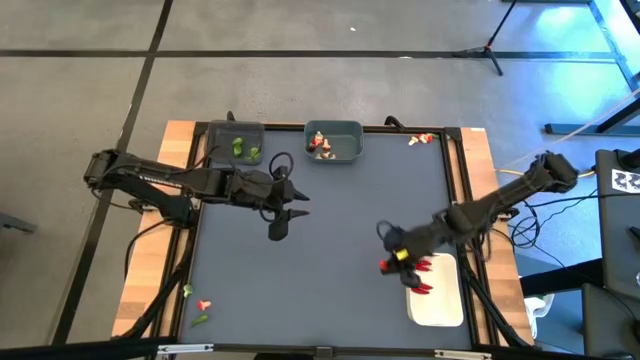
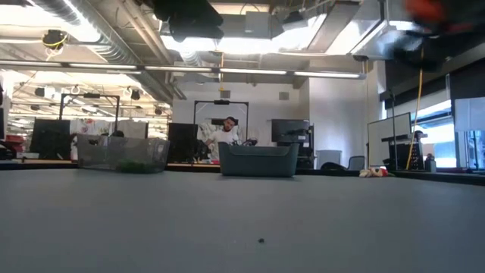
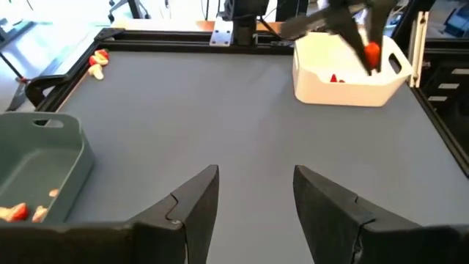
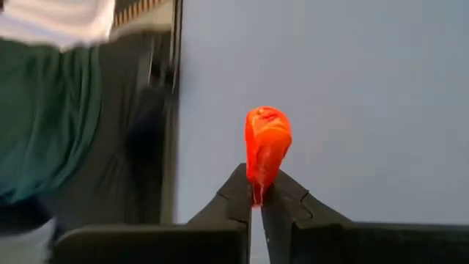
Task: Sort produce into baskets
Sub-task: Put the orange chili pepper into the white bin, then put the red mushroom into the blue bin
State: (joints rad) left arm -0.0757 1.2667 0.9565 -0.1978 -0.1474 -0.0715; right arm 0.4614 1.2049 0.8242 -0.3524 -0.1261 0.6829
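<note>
High view: grey mat (image 1: 330, 230) on the table. White tray (image 1: 437, 295) near right, chilies inside. Teal bin (image 1: 335, 142) and dark bin (image 1: 237, 142) at the far edge. Left gripper (image 1: 283, 210) left of centre, fingers spread, empty. Right gripper (image 1: 392, 258) pinched on a red chili (image 4: 267, 147) beside the tray.

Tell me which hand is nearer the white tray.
Right. The right hand, shut on a red chili piece, sits just beside the white tray at its far left corner. The left hand, open and empty, is far across the mat near the table's middle.
</note>
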